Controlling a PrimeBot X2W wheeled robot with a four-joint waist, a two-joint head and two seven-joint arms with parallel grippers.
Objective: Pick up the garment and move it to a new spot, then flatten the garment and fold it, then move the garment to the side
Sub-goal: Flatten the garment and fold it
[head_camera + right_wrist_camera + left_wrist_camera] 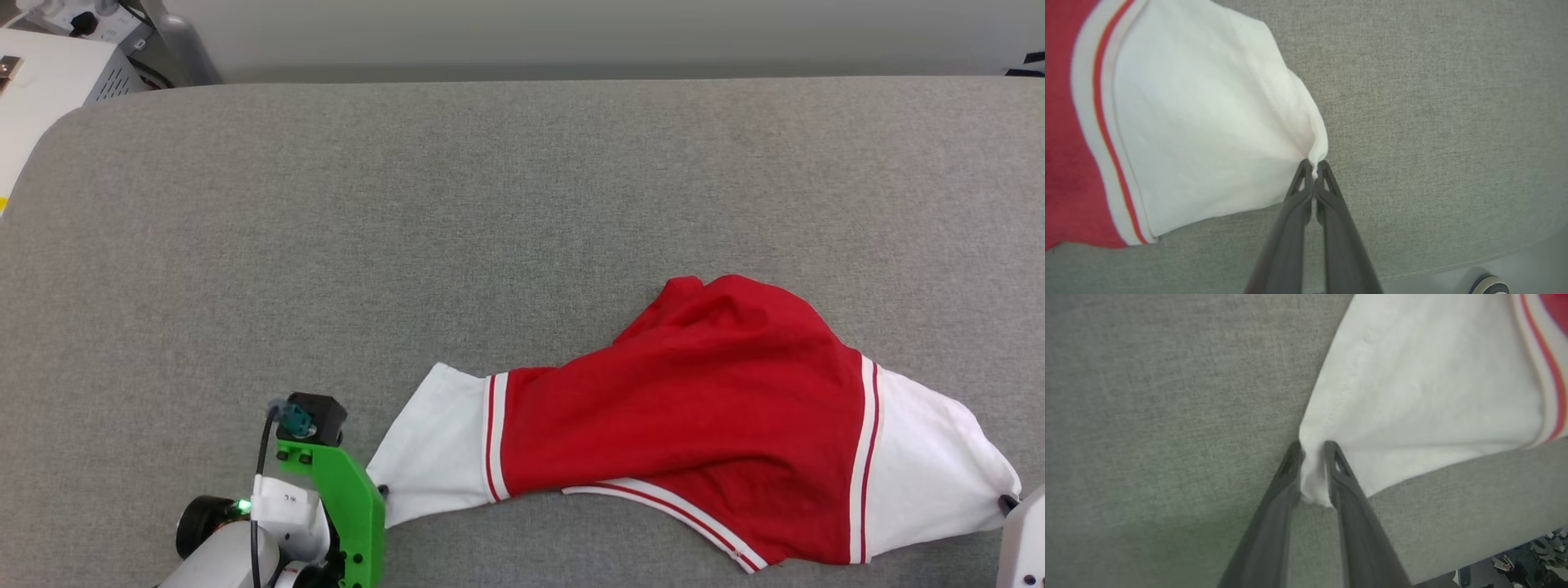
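Both jaws pinch garment (pixel 694 408) sleeves — left slightly apart.

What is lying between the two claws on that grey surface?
The garment, a red jersey with white sleeves, spans the stretch in the head view. The left claw and right claw each pinch a sleeve corner.

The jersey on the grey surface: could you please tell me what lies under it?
The jersey rests on the grey padded surface, which shows all around it. Whatever may lie beneath its bunched red middle is covered from view.
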